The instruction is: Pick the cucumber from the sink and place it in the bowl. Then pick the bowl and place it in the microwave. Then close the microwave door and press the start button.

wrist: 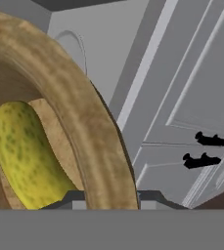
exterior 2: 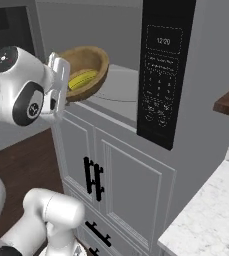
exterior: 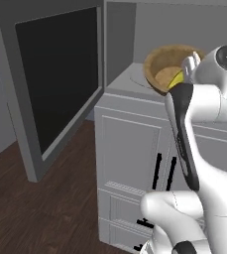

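Observation:
The brown wooden bowl (exterior: pixel 165 60) hangs tilted at the front edge of the open microwave (exterior: pixel 126 39), just above its floor. My gripper (exterior: pixel 189 65) is shut on the bowl's near rim. The yellow-green cucumber (exterior: pixel 176 78) lies inside the bowl against its lower side. From the right, the bowl (exterior 2: pixel 92 67) with the cucumber (exterior 2: pixel 82 79) sits left of the grey turntable (exterior 2: pixel 120 86), and the gripper (exterior 2: pixel 61 75) clamps its left rim. In the hand view the rim (wrist: pixel 86 114) runs between the fingertips of the gripper (wrist: pixel 108 200), with the cucumber (wrist: pixel 25 151) to its left.
The microwave door (exterior: pixel 55 74) stands swung wide open to the left, its dark window facing me. The black control panel (exterior 2: pixel 163 70) with its buttons is right of the cavity. Grey cabinet fronts (exterior 2: pixel 121 175) with black handles lie below. A marble counter (exterior 2: pixel 211 220) is at the lower right.

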